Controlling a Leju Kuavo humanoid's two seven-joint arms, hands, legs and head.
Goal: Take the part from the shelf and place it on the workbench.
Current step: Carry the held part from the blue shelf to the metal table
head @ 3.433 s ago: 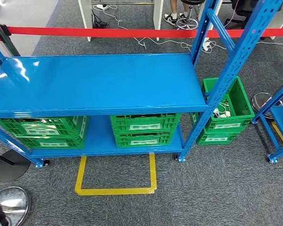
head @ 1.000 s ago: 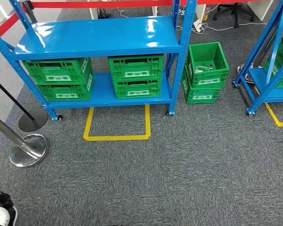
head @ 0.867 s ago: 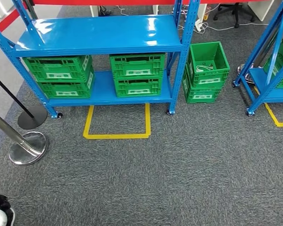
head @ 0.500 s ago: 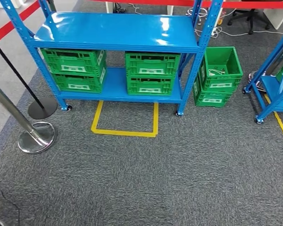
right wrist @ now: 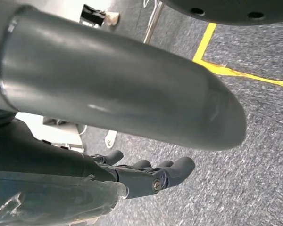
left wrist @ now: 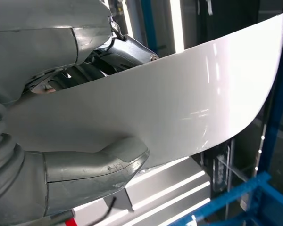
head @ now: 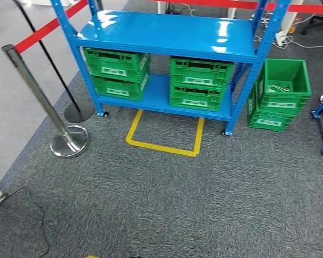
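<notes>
The left hand (left wrist: 62, 136) grips a white curved part (left wrist: 190, 108) — thumb pressed on one face, darker fingers (left wrist: 129, 47) on the other, so the part is clamped between them. The right hand (right wrist: 133, 155) holds nothing; its fingers (right wrist: 161, 174) lie straight and close together, apart from the thumb, over grey carpet (right wrist: 253, 155). In the head view a blue shelf (head: 168, 32) stands ahead with green crates (head: 117, 72) on its lower level and another crate (head: 280, 94) just beside it on the floor — yellow tape (head: 166, 146) marks a square in front, and a metal post (head: 42, 97) with a red belt (head: 50, 27) stands to the left.
</notes>
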